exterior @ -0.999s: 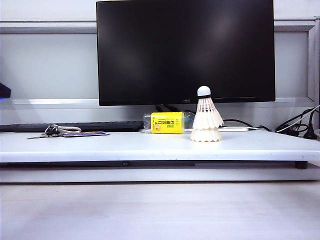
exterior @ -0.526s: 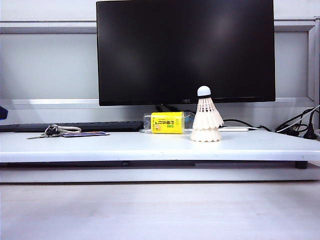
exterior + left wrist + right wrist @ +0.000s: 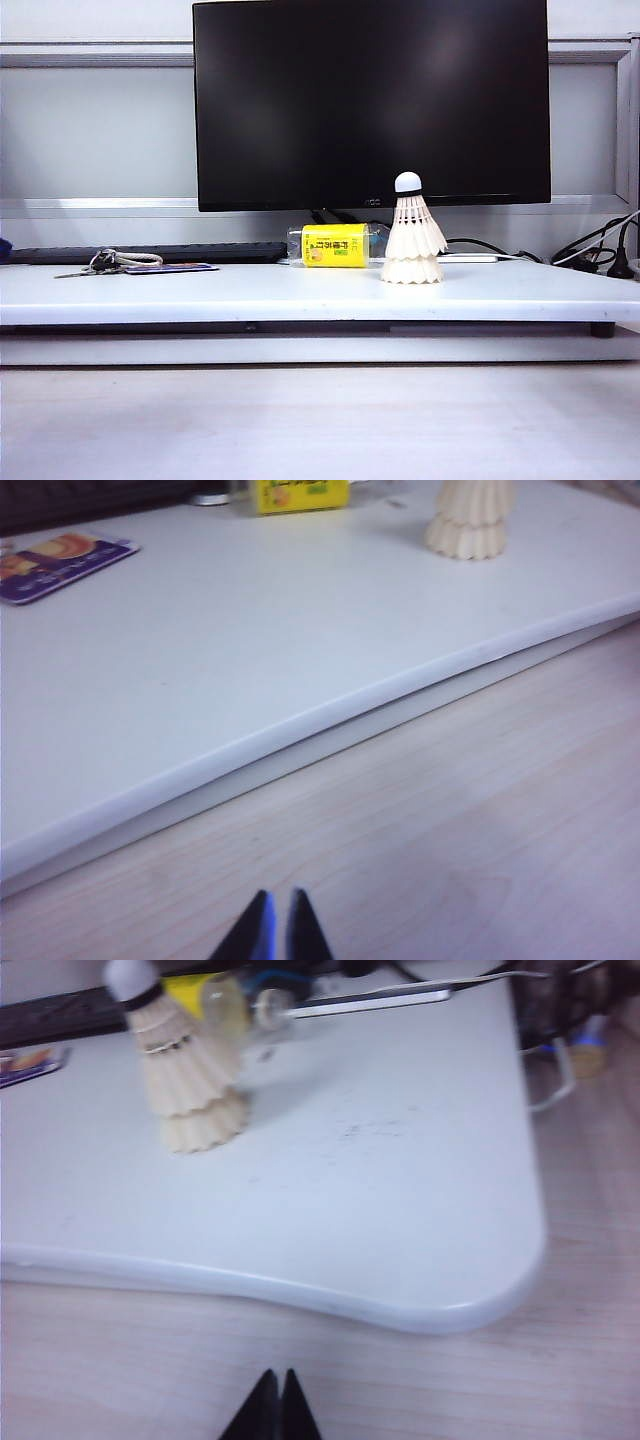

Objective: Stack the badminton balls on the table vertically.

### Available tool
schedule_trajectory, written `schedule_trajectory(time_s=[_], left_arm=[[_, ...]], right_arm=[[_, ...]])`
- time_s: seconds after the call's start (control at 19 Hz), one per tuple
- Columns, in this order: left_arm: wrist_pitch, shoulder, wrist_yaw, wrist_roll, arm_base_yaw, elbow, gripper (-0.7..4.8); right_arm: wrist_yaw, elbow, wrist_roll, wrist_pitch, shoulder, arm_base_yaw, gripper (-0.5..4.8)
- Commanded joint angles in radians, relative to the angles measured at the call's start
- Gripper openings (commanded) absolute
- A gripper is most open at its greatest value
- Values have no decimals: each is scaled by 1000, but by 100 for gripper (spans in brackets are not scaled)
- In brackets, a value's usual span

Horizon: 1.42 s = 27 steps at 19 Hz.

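Badminton balls (image 3: 413, 240) stacked; left hand (image 3: 277, 925), right hand (image 3: 274, 1405) closed

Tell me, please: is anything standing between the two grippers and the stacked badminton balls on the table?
Nothing visible. The badminton balls stand nested upright on the table. Left gripper and right gripper, both shut, hang off the table's front edge; only bare tabletop lies between. The yellow bottle lies behind the stack.

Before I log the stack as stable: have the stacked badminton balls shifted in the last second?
No. The badminton balls stand in the same spot in front of the monitor, just right of the yellow bottle.
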<state>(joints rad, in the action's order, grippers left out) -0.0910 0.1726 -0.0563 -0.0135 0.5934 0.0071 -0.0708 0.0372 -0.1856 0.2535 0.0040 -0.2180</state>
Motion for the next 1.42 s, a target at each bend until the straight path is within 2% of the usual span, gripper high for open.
schedule_trajectory(time_s=[0.05, 0.53, 1.26, 1.42], left_arm=[[-5, 1, -11, 10, 0, -3, 31], [-5, 1, 0, -28, 1, -3, 31], [-5, 0, 0, -27, 0, -2, 31], [-5, -1, 34, -27, -95, -2, 31]], right_arm=[[17, -2, 39, 7, -2, 0, 13], [2, -2, 41, 9, -2, 0, 13], [-17, -2, 40, 4, -2, 0, 13], [-17, -2, 40, 4, -2, 0, 13]])
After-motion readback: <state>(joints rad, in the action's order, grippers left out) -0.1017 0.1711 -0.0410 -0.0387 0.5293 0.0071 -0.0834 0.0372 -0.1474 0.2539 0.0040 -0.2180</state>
